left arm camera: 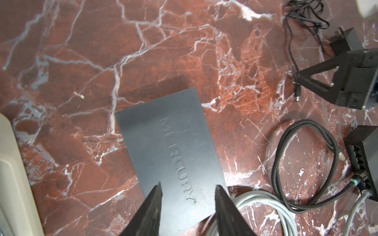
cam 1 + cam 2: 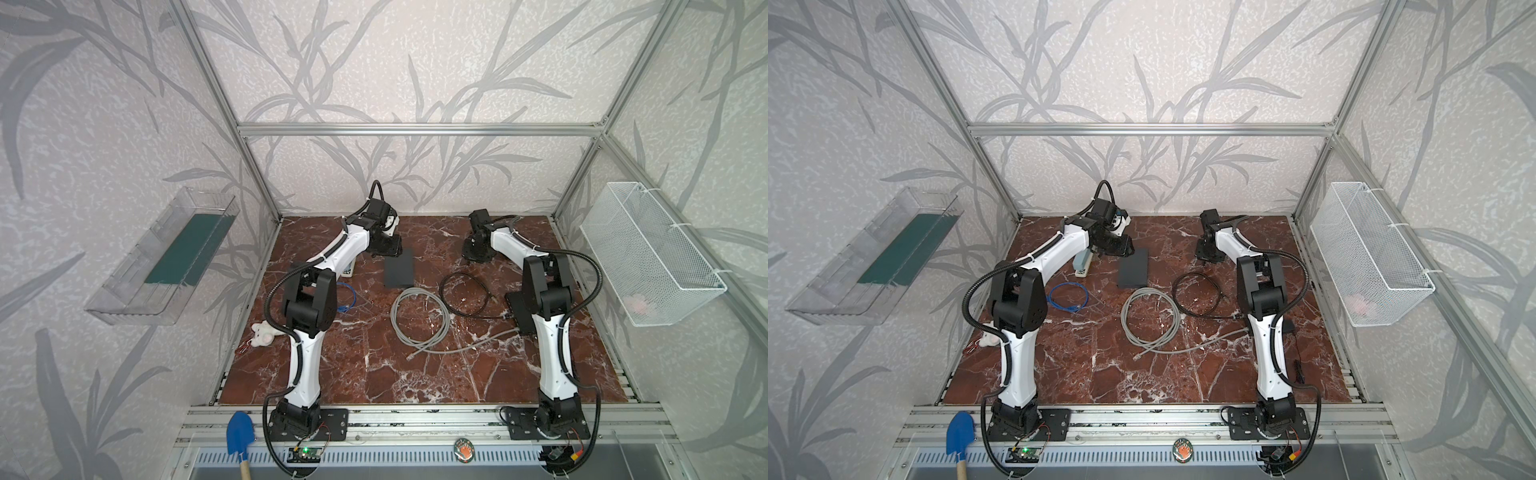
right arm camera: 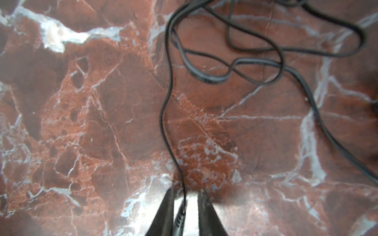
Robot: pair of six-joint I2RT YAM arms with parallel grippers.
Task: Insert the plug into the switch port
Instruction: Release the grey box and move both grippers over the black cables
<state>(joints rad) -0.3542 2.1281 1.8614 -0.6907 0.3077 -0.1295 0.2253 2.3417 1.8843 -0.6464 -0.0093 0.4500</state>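
Red-brown marble tabletop [image 2: 374,374], white-veined, carries every item we inspected. We find the switch [image 1: 169,151], a flat dark grey box embossed MERCURY, lying flat near the middle of the far half of the surface in both top views.

The left gripper [image 1: 188,185] hovers over 1 short end of the switch, jaws apart and empty. Both fingertips [image 1: 158,185] show against the box's top face (we cannot tell whether they touch it).

The right gripper [image 3: 186,191] is down at the tabletop, to the right of the switch and well apart from it. Its jaws stand narrowly apart astride the plug [image 3: 179,221], the black ribbed end of a thin black cord [image 3: 165,114]. Bare marble shows between the plug and 1 finger, so we record no firm grip. The left wrist view shows the plug's barrel beside that gripper's tips, low over the marble. The plug is not in the switch. Loose loops of the cord lie beside a black power adapter [image 1: 343,40].

Also noted:
- 1 grey cable coil [image 2: 419,316] lies just on the near side of the switch.
- 1 black cable loop [image 2: 463,295] lies beside that coil.
- 1 blue cable [image 2: 1068,296] lies toward the left.
- 1 black ported box [image 1: 364,157] has cables plugged in.
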